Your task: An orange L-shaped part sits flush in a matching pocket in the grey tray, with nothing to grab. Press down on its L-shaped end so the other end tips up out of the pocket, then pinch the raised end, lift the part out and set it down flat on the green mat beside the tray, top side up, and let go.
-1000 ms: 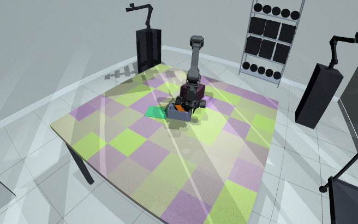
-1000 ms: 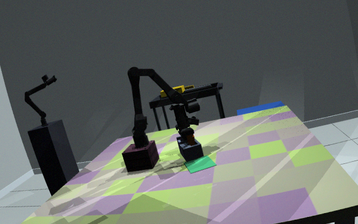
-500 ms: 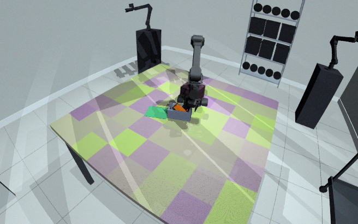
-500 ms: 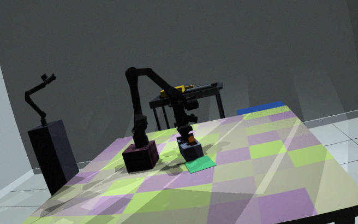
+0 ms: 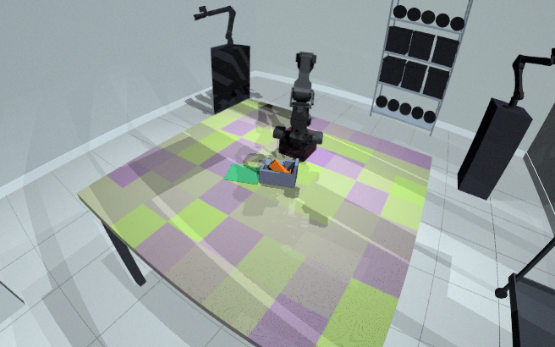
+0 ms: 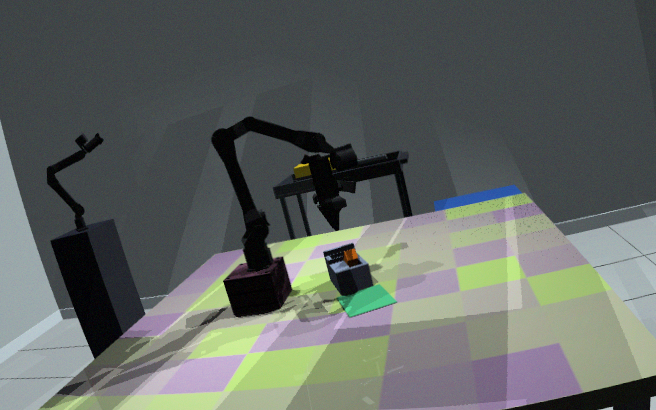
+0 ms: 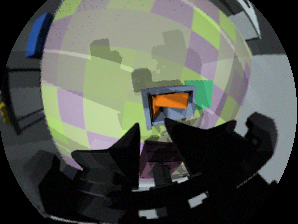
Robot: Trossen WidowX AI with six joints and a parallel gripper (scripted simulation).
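Observation:
The orange L-shaped part [image 5: 279,167] [image 6: 351,256] [image 7: 172,101] sits tilted in the grey tray [image 5: 277,179] [image 6: 357,283] [image 7: 170,90]. Its end towards the green mat [image 5: 241,174] [image 6: 370,301] [image 7: 204,94] is raised above the pocket; the other end is low inside the tray. The mat lies flat beside the tray, with nothing on it. My gripper [image 6: 336,228] [image 7: 152,123] is partly open and empty, pointing down above the tray, clear of the part. In the top view the fingertips cannot be made out.
The arm's dark red base [image 5: 296,151] [image 6: 256,294] stands on the checkered table [image 5: 203,217] close to the tray. The tray walls stand up around the part. A shelf rack [image 5: 403,52] and two pedestals with small arms stand beyond the table.

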